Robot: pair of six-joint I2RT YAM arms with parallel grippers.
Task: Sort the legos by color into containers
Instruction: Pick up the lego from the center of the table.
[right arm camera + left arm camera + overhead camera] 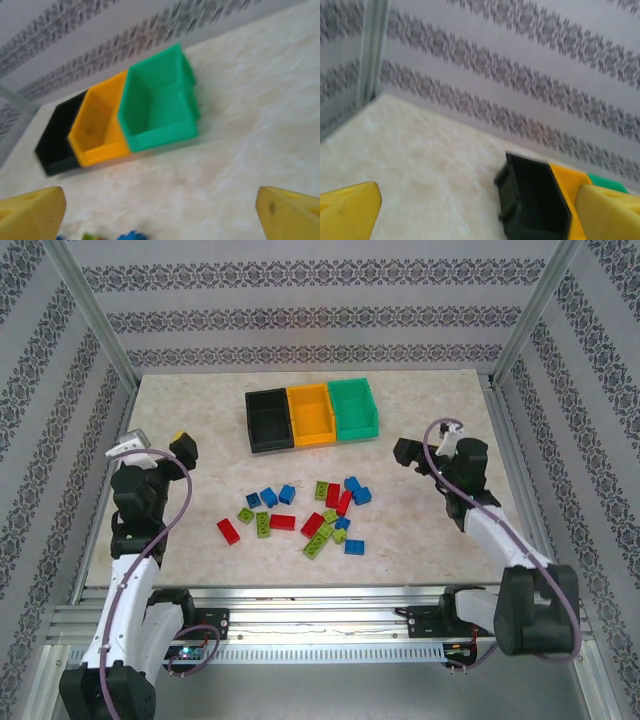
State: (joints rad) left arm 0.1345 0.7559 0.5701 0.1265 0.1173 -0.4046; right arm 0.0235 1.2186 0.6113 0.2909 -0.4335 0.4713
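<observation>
Marble table (180, 405), legos (333, 496) ctr, bins (310, 416) nr far edge, sides open

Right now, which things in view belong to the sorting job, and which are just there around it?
Belong to the job:
- legos, red, blue and lime green, loose on the table
- black bin, orange-yellow bin, green bin, joined in a row

Just there:
- patterned walls
- metal frame posts

I see the top camera high behind the arms (125, 580), aimed toward 12 o'clock over the whole table (200, 410). Left wrist sits low facing 12 o'clock, right wrist low facing 11; all share the bins (312, 416).
</observation>
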